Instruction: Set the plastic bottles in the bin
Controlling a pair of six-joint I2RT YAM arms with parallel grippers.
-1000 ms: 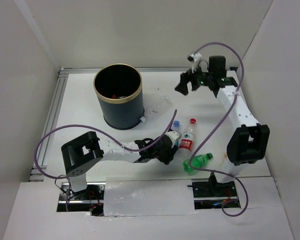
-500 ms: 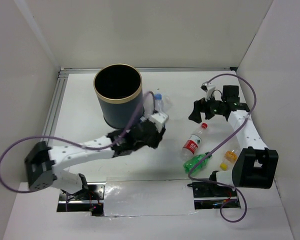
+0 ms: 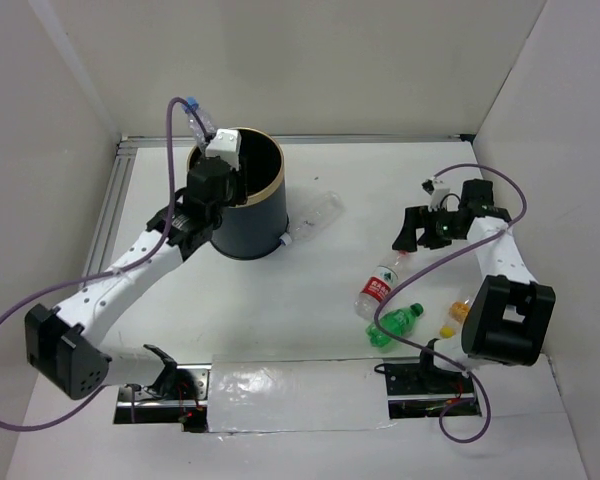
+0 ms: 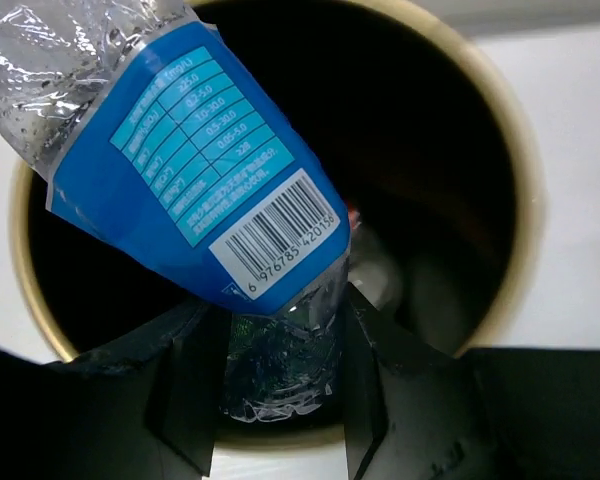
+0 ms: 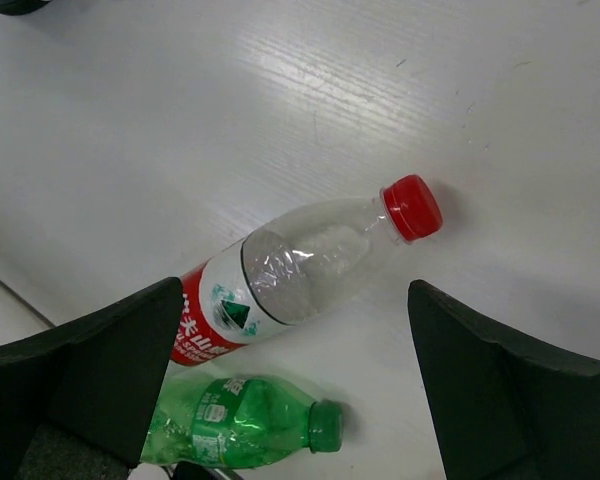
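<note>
The left gripper point(image 4: 280, 400) is clamped on the lower end of the blue-labelled bottle point(image 4: 190, 190), one dark finger pressed to each side of the clear plastic, directly above the open mouth of the bin point(image 4: 520, 200). From the overhead camera the bottle point(image 3: 202, 125) stands tilted over the bin's left rim, its top leaning up and away from the opening, with the left gripper point(image 3: 220, 160) just below it. The bin point(image 3: 245, 225) sits on the white table point(image 3: 180, 300) towards the far left. Dim shapes lie at its bottom (too dark to name).

Well to the right of the bin, the right gripper point(image 5: 300, 350) hangs with its fingers spread wide and holds nothing. Below it, and nearer the bin than the arm itself, a red-capped bottle point(image 5: 290, 265) with a red-and-white label lies on its side on the table. A green bottle point(image 5: 235, 435) lies just beside its labelled end, on the side away from the bin. In the overhead view the green point(image 3: 395, 325) bottle rests apart from the right gripper point(image 3: 412, 228), but a fingertip partly covers the red cap. An orange-yellow bottle point(image 3: 460, 312) lies farther still from the bin, near the right arm's elbow. A clear bottle point(image 3: 315, 215) lies on its side just to the right of the bin's base.
</note>
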